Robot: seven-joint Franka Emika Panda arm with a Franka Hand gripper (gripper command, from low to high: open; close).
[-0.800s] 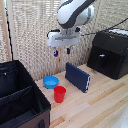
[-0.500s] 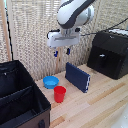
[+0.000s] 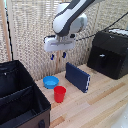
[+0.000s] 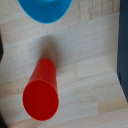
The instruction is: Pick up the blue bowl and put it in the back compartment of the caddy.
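Observation:
The blue bowl (image 3: pixel 50 81) sits on the wooden table, just beside the caddy (image 3: pixel 20 100) on the exterior view's left. My gripper (image 3: pixel 57 55) hangs in the air above and a little behind the bowl, its blue-tipped fingers apart with nothing between them. The caddy is a large black soft-sided box with a divider wall; its back compartment (image 3: pixel 12 77) lies nearest the wall. In the wrist view the blue bowl (image 4: pixel 46 10) shows only as a partial disc at the frame edge; no fingers appear there.
A red cup (image 3: pixel 60 93) stands upright right next to the bowl, also seen in the wrist view (image 4: pixel 42 92). A dark-blue book (image 3: pixel 78 76) stands tilted beside them. A black boxy machine (image 3: pixel 111 52) sits at the exterior view's right.
The arm and gripper have shifted only slightly; the bowl, cup and book have not moved.

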